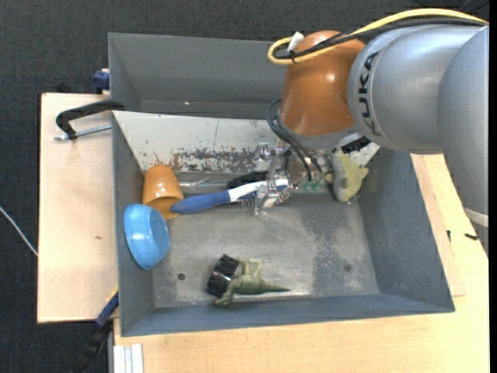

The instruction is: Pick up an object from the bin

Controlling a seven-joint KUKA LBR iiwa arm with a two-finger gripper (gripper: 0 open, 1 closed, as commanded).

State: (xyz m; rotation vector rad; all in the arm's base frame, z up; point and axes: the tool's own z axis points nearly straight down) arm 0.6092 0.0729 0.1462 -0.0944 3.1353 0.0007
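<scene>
gripper (270, 193): set low over the back middle of the bin (392, 231), right at the white end of a large brush; bare metal parts and a small coiled spring are seen at its tip.
grip: whether it is open or closed cannot be told; whether the brush is held cannot be told either.
brush, place: laid flat on the bin floor, left of the gripper, in the back half of the bin.
brush, long axis: run almost left to right across the view, raised a little toward the right.
brush, pointing: the blue handle end is pointed left at an orange cup (161, 186); the white head end is pointed right, into the gripper's metal parts.
brush, make: a slim, smooth, gently curved blue handle, likely plastic, running on into a long white part.
orange cup: a smooth round cup, tipped over, just beside the handle end near the left wall.
blue bowl (146, 235): a glossy light blue bowl, tilted against the left wall, just below the cup.
toy (237, 278): a green and black figure near the front wall, well apart from the gripper, its thin green point drawn out to the right.
pale yellow thing (347, 179): a lumpy cream piece by the right wall, near the gripper; its kind cannot be told.
bin, surface: dull grey metal, the floor scuffed, the back wall flecked with dark brownish marks.
arm: a smooth silver-grey tube with a rounded orange cover (318, 84) at the wrist and a yellow cable (388, 20) looped over it.
</scene>
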